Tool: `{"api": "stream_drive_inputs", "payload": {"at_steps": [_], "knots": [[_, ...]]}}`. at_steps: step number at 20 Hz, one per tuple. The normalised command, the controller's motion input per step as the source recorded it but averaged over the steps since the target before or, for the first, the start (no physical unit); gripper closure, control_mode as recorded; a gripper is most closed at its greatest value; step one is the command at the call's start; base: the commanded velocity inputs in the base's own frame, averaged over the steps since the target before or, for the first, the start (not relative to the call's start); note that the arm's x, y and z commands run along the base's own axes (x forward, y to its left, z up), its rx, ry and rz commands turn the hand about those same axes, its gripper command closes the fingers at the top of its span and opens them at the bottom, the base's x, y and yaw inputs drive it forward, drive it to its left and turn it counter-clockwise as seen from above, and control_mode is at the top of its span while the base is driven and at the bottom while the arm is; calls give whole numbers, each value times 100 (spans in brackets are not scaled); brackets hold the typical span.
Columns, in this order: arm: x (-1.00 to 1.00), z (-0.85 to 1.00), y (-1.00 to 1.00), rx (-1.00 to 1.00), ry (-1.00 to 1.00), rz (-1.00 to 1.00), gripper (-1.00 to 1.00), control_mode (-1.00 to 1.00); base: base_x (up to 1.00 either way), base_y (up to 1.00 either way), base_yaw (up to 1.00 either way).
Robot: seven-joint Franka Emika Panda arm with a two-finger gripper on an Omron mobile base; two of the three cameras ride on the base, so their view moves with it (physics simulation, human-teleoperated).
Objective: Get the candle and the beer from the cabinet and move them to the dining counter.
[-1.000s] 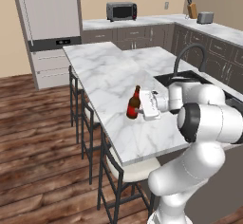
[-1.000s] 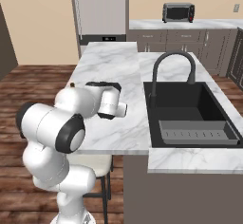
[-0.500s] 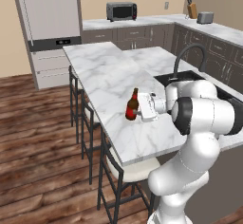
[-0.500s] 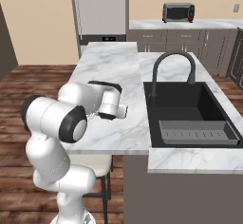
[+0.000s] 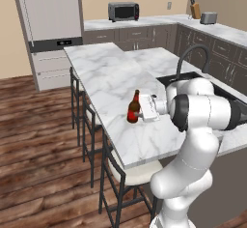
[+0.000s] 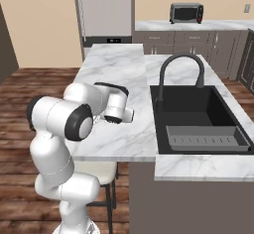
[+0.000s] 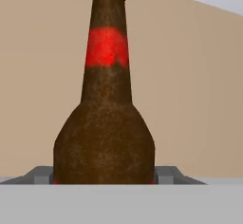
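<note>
- Stools (image 5: 123, 174) with cream cushions stand nearest, tucked under the overhang of the dining counter (image 5: 103, 79).
- Beer (image 5: 133, 107) leans a little over that white marble slab near its stool-side edge, neck tipped toward the gripper.
- Seen from the hand camera, the beer (image 7: 105, 118) sits dead centre and close, with its narrow neck rising to the top edge and a red band around the neck.
- Gripper (image 5: 141, 112) lies level with the counter and points at the bottle's body from the sink side; grey finger tips show at either side of the bottle's base, so the jaws straddle it. I cannot tell if they press on the glass or stand just off it.
- From the right base camera, the white hand (image 6: 119, 110) hangs over the marble beside the black sink (image 6: 198, 116) and blocks the bottle.
- Compared with a second ago, the bottle has moved a little toward the stool-side edge and down, and the arm's elbow has moved up.
- Farther back, a toaster oven (image 5: 123, 11) sits on the rear worktop.
</note>
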Motion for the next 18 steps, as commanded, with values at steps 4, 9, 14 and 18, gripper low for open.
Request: {"api": "stream_drive_inputs", "payload": {"at_steps": [4,9,14,18], "knots": [[10,-27,0,0,0,0,-100,-100,0,0,0],[-2,-12,0,0,-1,0,-100,-100,0,0,0],[-17,17,0,0,0,0,-100,-100,0,0,0],[-10,35,0,-4,0,0,-100,-100,0,0,0]]}}
